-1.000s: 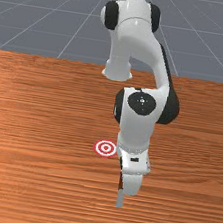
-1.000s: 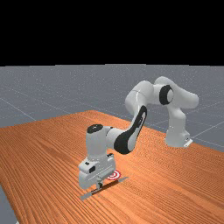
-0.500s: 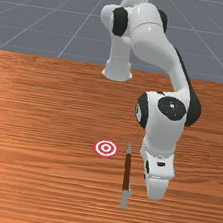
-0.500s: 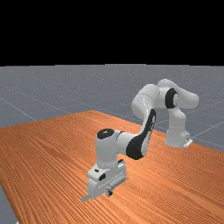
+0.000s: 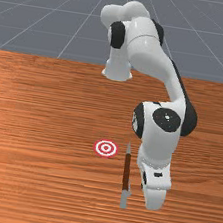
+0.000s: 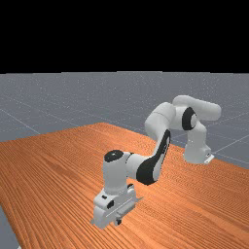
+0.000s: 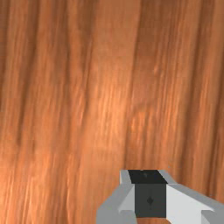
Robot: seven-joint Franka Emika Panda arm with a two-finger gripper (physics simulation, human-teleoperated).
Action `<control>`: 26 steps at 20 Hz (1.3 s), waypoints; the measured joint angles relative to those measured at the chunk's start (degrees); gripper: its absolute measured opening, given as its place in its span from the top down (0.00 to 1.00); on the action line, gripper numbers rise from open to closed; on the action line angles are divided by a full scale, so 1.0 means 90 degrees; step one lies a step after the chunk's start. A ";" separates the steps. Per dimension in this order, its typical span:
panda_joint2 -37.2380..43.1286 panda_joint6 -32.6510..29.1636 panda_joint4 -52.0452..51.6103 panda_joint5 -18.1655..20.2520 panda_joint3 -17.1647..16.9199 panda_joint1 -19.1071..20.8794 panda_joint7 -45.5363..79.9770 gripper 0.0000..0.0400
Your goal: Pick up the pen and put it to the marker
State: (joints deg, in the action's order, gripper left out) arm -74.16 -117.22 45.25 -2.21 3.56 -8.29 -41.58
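Reaching and grasping the brown-barrelled pen (image 5: 127, 171) looks like the step in hand, with none of the carry to the red-and-white target (image 5: 105, 148) done. The gripper (image 7: 148, 176) has its fingers brought together, nothing between them, and stands beside the pen, on the front view's right of it. The next move likely calls for lifting, opening, shifting over the barrel and turning about a quarter, since the fingers seem to close along the pen rather than across it; coming down as it is risks pushing the pen away. The pen lies on the table (image 5: 32, 182), near the target and on the front view's right of it. Its grey tip points toward the table edge by the arm's base (image 5: 118, 69), and its long axis runs roughly square to that edge.
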 joint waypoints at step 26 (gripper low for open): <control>0.1516 -0.1299 0.2874 0.0223 0.0151 0.1475 -0.1501 0.98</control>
State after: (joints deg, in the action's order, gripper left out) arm -60.51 -128.91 71.11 -0.20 4.92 4.99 -55.08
